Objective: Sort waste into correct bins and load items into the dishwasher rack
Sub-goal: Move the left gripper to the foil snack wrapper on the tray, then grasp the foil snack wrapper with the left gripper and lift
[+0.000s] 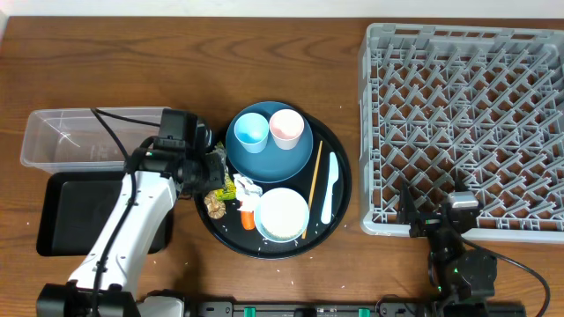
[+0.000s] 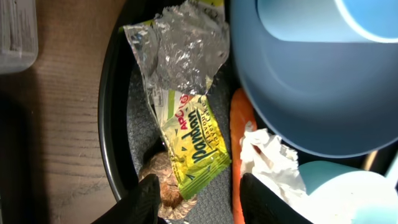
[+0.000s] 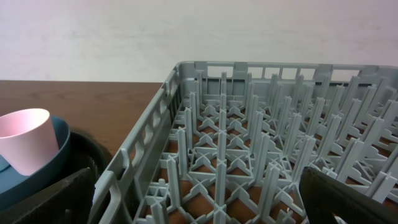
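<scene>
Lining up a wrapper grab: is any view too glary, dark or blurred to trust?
Left wrist: snack wrapper sharp, print readable; crumpled foil glints without washing out; own fingers dark and soft-edged. Right wrist: dishwasher rack crisp, fingers in the bottom corners blurred. Overhead: evenly lit, but the left arm covers part of the snack wrapper.

On the tabletop (image 1: 176, 53), round tray (image 1: 344, 185) sits centre, dishwasher rack (image 1: 463, 123) right, tub (image 1: 62, 136) behind shallow tray (image 1: 70, 211) left; snack wrapper (image 2: 196, 146) seemingly overlaps food lump (image 2: 160, 169).
</scene>
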Tool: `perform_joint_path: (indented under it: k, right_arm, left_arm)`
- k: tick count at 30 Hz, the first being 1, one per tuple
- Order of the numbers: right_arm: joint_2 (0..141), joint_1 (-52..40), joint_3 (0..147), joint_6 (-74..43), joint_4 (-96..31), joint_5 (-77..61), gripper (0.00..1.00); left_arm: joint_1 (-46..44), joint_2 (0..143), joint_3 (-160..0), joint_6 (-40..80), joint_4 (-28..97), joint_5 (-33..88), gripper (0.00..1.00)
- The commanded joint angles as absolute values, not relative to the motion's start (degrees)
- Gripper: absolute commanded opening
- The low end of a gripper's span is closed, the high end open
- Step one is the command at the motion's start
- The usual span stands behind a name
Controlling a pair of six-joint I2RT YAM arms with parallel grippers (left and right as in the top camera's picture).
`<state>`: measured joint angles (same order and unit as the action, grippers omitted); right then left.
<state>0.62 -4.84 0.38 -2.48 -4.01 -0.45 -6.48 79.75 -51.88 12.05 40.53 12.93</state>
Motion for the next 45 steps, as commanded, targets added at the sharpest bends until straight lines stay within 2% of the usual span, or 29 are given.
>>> perform_joint_path:
  k: [1, 4, 15, 33, 35, 39, 45]
  right_arm:
    - [0.27, -4.89, 0.3, -2.04, -4.21, -0.62, 0.99]
    - [0.27, -4.89, 0.3, -2.04, -4.21, -0.62, 0.99]
    - [0.27, -4.89, 0.3, -2.04, -4.21, -0.62, 0.99]
    - [0.27, -4.89, 0.3, -2.04, -4.21, -0.62, 0.99]
    - [0.27, -4.89, 0.3, -2.07, -4.21, -0.62, 0.99]
    - [0.27, -4.89, 0.3, -2.04, -4.21, -0.62, 0.99]
    - [0.27, -4.89, 0.3, -2.04, -4.21, -0.62, 0.99]
  left_arm:
    - [-6.57, 79.77, -49.67, 14.79, 40.07, 8.99, 0.43]
    - [-6.57, 79.77, -47.44, 17.12, 37.74, 5.87, 0.43]
    - [-6.57, 80.62, -40.42, 19.0, 26.72, 5.74, 0.44]
    - [-6.57, 87.48, -39.88, 20.29, 18.24, 8.51, 0.43]
    - [-6.57, 87.48, -39.88, 20.29, 18.26, 8.51, 0.36]
    - [-6.57, 87.26, -40.23, 20.29, 18.28, 8.51, 0.11]
    - [-6.57, 83.37, -41.71, 20.29, 18.9, 8.51, 0.06]
